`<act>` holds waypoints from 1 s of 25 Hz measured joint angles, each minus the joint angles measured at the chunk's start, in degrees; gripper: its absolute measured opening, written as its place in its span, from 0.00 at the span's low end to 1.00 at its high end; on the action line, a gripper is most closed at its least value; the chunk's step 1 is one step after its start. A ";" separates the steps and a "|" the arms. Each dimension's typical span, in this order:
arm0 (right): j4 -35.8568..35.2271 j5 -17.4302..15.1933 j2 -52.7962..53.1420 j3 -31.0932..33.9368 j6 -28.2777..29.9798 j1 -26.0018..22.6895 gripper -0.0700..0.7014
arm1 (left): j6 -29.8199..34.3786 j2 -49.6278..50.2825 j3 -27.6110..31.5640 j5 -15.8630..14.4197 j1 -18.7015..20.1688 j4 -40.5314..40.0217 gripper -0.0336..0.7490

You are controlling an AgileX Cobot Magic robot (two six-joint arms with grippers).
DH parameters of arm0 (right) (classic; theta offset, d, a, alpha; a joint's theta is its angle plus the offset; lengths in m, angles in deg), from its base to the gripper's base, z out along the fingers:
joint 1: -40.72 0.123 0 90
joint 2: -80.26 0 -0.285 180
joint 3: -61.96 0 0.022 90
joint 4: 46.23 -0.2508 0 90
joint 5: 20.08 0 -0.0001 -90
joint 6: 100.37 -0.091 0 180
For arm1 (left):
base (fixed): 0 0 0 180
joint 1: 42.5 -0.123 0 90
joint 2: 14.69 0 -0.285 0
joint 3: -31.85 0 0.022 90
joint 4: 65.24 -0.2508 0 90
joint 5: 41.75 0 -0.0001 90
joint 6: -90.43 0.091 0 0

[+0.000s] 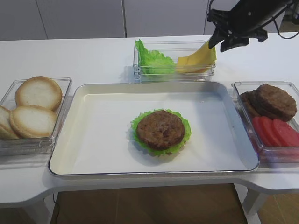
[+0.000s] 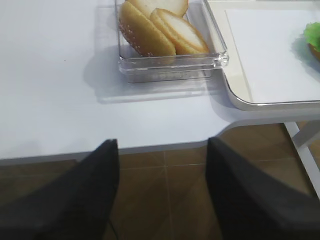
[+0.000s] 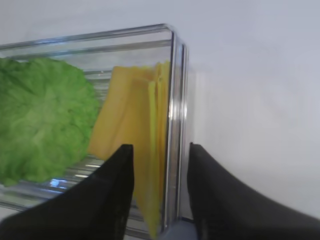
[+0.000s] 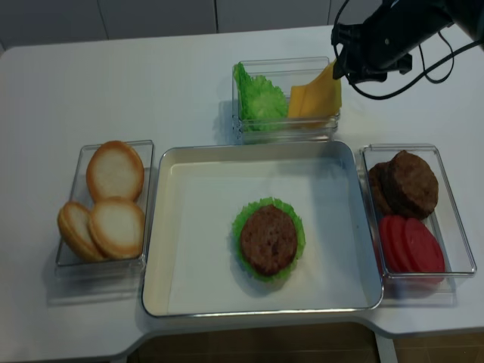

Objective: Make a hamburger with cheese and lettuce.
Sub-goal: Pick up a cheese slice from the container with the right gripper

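— Looking at the hamburger [image 1: 160, 130] first: we see a round brown patty sitting on its lettuce [image 1: 138, 122], a frilly green fringe showing all round, near the middle of the tray [image 1: 93, 140]. No cheese on it yet.

— And the cheese [image 4: 316, 97]?

— We find it in the clear box [image 1: 174, 73] behind the tray, thin yellow slices propped on edge against the right-hand wall, beside a spare bunch of leaves [image 1: 153, 60]. Leaning like that, we judge, leaves an upper corner free to pinch.

— Is the right gripper [image 3: 160, 165] on it?

— Its black fingers [image 3: 112, 175] stand partly apart. In the wrist view they straddle the top of the slices and the box wall, but we cannot tell whether either pad touches the cheese; the angle is too steep. We would call it hovering over the box's right end, holding nothing we can confirm.

— The left gripper [image 2: 162, 170]?

— Parked off the table's near edge, jaws wide, empty, near the buns [image 2: 160, 25].
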 joint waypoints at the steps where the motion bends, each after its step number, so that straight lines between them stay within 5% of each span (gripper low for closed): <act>1: -0.13 -0.11 -0.34 -0.14 0.63 0.00 0.44 | 0.00 0.00 0.00 0.00 0.00 0.00 0.57; 12: -2.10 -0.25 -0.80 -0.26 4.18 0.00 0.17 | 0.00 0.00 0.00 0.00 0.00 0.00 0.57; 25: -2.46 -0.25 -1.67 -0.26 4.40 0.00 0.12 | 0.00 0.00 0.00 0.00 0.00 0.00 0.57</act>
